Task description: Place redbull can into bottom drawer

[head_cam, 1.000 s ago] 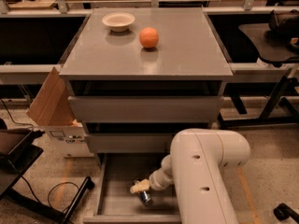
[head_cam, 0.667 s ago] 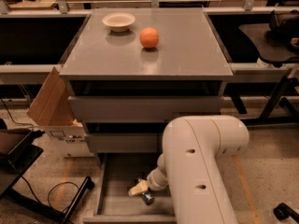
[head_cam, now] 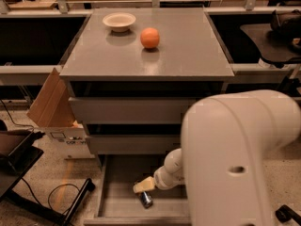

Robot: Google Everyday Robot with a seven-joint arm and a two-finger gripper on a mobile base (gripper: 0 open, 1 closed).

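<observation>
Bottom drawer (head_cam: 115, 189): pulled out at the 6 o'clock edge of the view, beneath the two upper drawers (head_cam: 127, 110), both pushed in. Grey floor and low left wall exposed; right-hand part hidden behind the arm (head_cam: 230, 159).

Hand (head_cam: 144, 186): raised over the bottom drawer, above the middle of its floor. Carried on a white wrist entering from 3 o'clock. Visible only as a cream-coloured tip pointing toward 9 o'clock. Degree of opening: cannot tell (working end seen from one side only). Grip on any item: cannot tell.

Redbull can (head_cam: 146, 199): inside the bottom drawer, at 6 o'clock of the hand and below it. Dark blue with a silver patch. Touching the hand: cannot tell. Upright or tilted: lying on its side.

Arm: large white housing filling the view from 3 o'clock round to 6 o'clock, in front of the right side of all three drawers.

Table (head_cam: 188, 51): flat grey top above the drawers. Cream bowl (head_cam: 119, 21) toward its 11 o'clock corner. Orange (head_cam: 150, 37) at 4 o'clock of the bowl, near it, not touching.

Cardboard box (head_cam: 51, 105): on the floor at 9 o'clock of the drawers, open flap raised beside the cabinet's side.
</observation>
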